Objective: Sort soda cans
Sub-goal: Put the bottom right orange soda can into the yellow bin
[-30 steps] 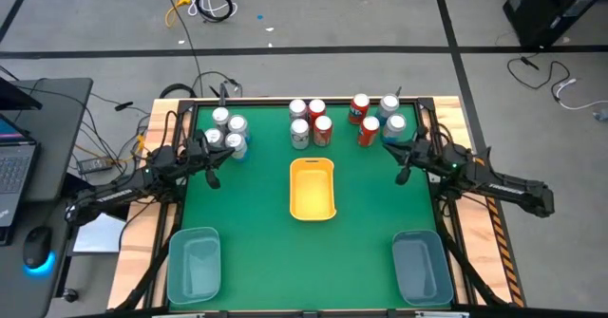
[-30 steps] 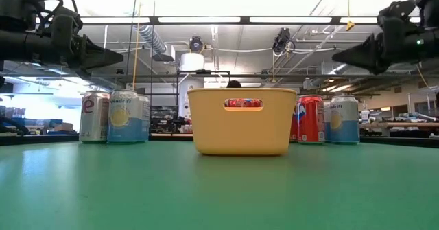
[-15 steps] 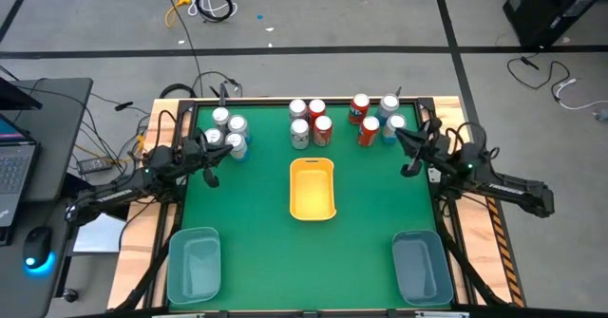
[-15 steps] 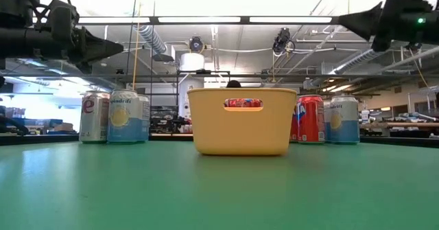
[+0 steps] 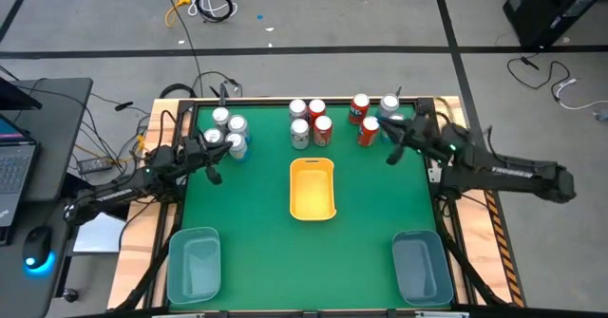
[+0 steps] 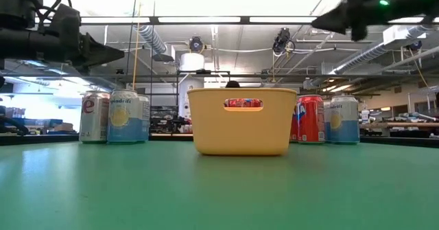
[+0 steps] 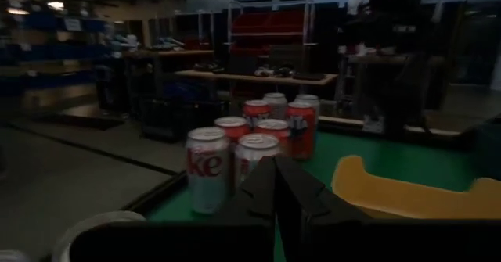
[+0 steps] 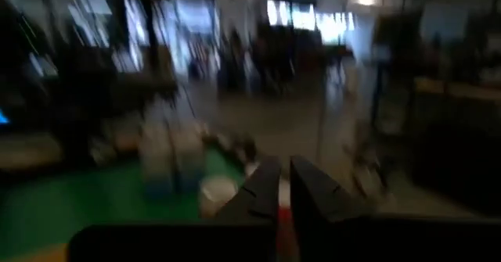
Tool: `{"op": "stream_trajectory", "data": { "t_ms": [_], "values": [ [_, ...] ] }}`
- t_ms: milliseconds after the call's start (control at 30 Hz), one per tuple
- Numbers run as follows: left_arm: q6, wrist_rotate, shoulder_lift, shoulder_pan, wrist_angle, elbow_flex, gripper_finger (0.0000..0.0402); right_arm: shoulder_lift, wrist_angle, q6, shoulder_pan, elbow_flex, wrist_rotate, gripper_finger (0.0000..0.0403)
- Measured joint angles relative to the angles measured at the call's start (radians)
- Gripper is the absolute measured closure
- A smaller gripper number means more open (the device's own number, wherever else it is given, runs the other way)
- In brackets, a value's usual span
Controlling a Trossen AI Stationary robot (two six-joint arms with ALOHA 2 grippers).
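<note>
Soda cans stand upright on the green table along its far edge in three clusters: silver and light blue at the left (image 5: pixel 228 133), silver and red in the middle (image 5: pixel 309 121), red and light blue at the right (image 5: pixel 375 119). My left gripper (image 5: pixel 213 175) is shut and empty, raised just near of the left cluster; the left wrist view shows its fingers (image 7: pixel 275 168) closed in front of a silver can (image 7: pixel 207 172). My right gripper (image 5: pixel 390 157) hovers high, just near of the right cluster, with its fingers (image 8: pixel 283 176) together and nothing between them.
A yellow bin (image 5: pixel 313 189) stands at the table's middle. Two translucent blue-grey bins stand at the near left (image 5: pixel 195 264) and near right (image 5: pixel 421 266) corners. There is free green table between the bins. In the low view the yellow bin (image 6: pixel 241 120) hides the middle cans.
My right gripper has risen and swung toward the table's left and far edge, coming in beside the right can cluster. The cans and bins have not moved.
</note>
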Motion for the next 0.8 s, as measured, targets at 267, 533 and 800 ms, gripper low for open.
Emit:
{"op": "stream_trajectory", "data": {
  "t_ms": [267,533,800],
  "values": [
    [0.029,-0.034,0.042,0.0,0.0,0.0,0.0395,0.379,-0.57,0.059,-0.026,0.444,0.027,0.0303],
    [0.015,-0.012,0.09,0.0,0.003,0.0,0.0395,0.576,-0.849,0.145,-0.068,0.68,0.041,0.0213],
    [-0.008,0.017,0.129,0.0,0.004,0.0,0.0395,0.702,-0.992,0.179,-0.169,0.73,-0.086,0.0125]
  ]
}}
